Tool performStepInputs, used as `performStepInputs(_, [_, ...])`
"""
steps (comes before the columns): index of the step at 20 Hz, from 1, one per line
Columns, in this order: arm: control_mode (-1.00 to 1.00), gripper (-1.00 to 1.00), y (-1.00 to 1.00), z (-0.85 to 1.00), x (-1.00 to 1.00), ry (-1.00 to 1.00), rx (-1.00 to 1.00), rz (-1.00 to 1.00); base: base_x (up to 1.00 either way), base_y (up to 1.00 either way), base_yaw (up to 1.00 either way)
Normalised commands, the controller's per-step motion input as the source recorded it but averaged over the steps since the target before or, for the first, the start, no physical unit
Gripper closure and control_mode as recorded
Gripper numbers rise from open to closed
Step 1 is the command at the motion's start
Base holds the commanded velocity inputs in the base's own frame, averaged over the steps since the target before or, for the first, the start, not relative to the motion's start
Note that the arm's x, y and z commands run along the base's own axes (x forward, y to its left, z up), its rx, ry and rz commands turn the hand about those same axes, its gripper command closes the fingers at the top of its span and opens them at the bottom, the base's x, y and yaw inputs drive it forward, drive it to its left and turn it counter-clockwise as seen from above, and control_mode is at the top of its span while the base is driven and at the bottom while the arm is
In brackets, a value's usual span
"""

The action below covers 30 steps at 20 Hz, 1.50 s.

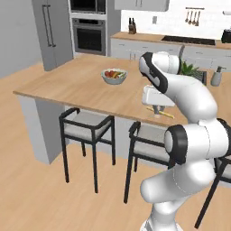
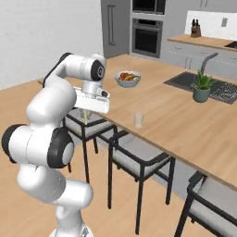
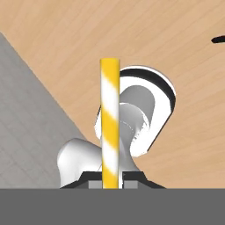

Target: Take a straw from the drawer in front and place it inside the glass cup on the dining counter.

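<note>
My gripper [image 3: 110, 178] is pinching the straw [image 3: 110, 123], my two dark fingertips pressed against its sides at the bottom of the hand view. From there the straw rises straight up the middle of the picture as a thin round stick, striped in slanting bands of yellow and white, with a flat-cut end at the top.

I use the dining counter [image 1: 67, 83] as my landmark. It is a large island with a light wood top and grey sides. In the left base view my hand hangs over its near edge, and the straw [image 1: 160, 113] shows as a short yellow sliver lying almost level just below my hand, above the wood near that edge. In the right base view my gripper [image 2: 84, 113] points down beside the counter's near edge, and the straw is too thin there for me to make out clearly.

The glass cup [image 2: 138, 119] stands upright on the counter top close to its near edge, a small clear tumbler, apart from my hand. Further back on the counter sits a fruit bowl [image 2: 127, 78] holding red, green and yellow pieces. A small potted plant [image 2: 202, 87] stands beside the dark inset sink [image 2: 217, 90], under the tall faucet [image 2: 208, 59].

Dark-framed stools [image 1: 88, 128] with grey seats are tucked under the counter's near side. In the hand view the floor behind the straw is pale wood, with a grey surface on one side.
</note>
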Motion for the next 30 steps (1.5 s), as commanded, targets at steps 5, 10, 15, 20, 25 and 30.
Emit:
performStepInputs(5, [1.00, 1.00, 0.00, 0.00, 0.00, 0.00, 0.00, 0.00, 0.58, 0.45, -0.49])
performStepInputs(10, [1.00, 1.00, 0.00, 0.00, 0.00, 0.00, 0.00, 0.00, 0.56, 0.36, -0.47])
performStepInputs(15, [1.00, 1.00, 0.00, 0.00, 0.00, 0.00, 0.00, 0.00, 0.70, 0.36, -0.48])
performStepInputs(20, [1.00, 1.00, 0.00, 0.00, 0.00, 0.00, 0.00, 0.00, 0.73, 0.51, -0.46])
performStepInputs(25, [1.00, 1.00, 0.00, 0.00, 0.00, 0.00, 0.00, 0.00, 0.84, 0.61, -0.45])
performStepInputs(30, [-1.00, 1.00, 0.05, 0.12, 0.09, -0.14, 0.01, -0.11, 0.23, 0.20, -0.15])
